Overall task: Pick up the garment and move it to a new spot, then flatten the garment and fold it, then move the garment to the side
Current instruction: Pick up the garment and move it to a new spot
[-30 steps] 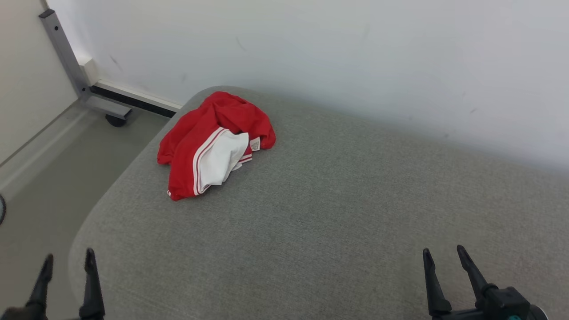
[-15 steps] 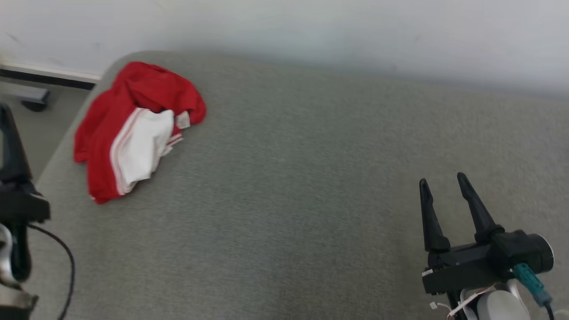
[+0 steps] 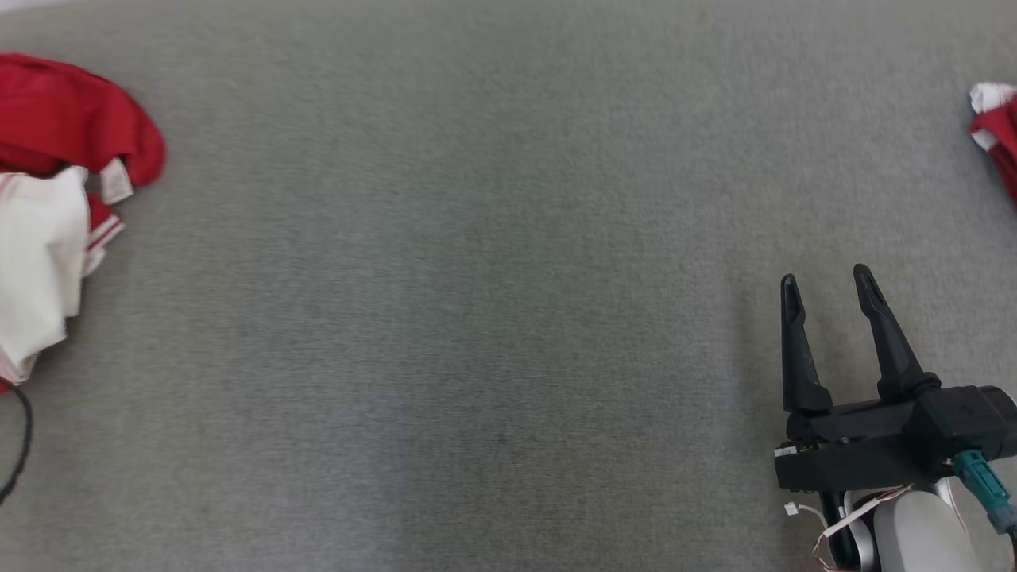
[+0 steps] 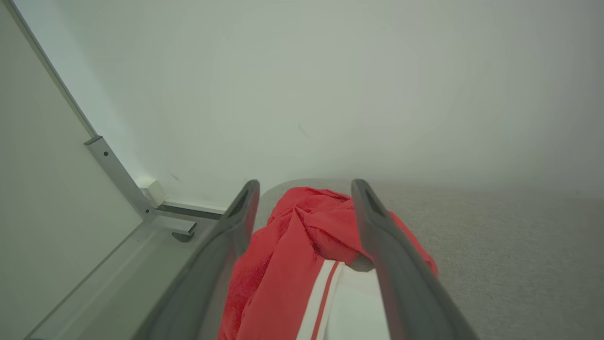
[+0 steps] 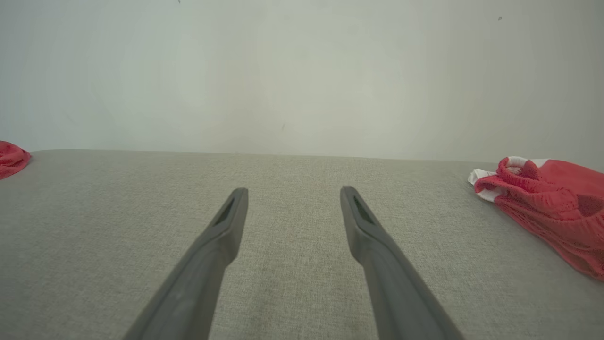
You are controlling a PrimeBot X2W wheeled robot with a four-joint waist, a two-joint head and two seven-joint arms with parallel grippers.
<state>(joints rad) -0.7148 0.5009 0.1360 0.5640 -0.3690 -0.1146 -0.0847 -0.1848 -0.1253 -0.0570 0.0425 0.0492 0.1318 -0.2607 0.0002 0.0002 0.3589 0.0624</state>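
The garment [image 3: 71, 119] is a crumpled red piece with a white panel and white stripes, lying at the left edge of the grey cushioned surface [image 3: 477, 278]. In the left wrist view the garment [image 4: 302, 236] lies just beyond and below my left gripper [image 4: 304, 188], which is open and framing it without touching. My right gripper [image 3: 826, 278] hovers open over bare fabric at the lower right, far from the garment. The right wrist view has my right gripper [image 5: 293, 190] with nothing between its fingers, and a red corner of the garment [image 5: 12, 158] at the far left.
A second red and white mesh garment [image 3: 997, 127] lies at the right edge, also visible as the mesh garment [image 5: 542, 198]. A white wall backs the surface. A grey metal frame leg [image 4: 122, 184] and floor lie left of the surface's rounded corner. A black cable [image 3: 20, 445] hangs at the lower left.
The head camera has tilted down and turned right, so the garment now sits at the picture's left edge. The left gripper has left the head view. The right gripper is at about the same height, still open.
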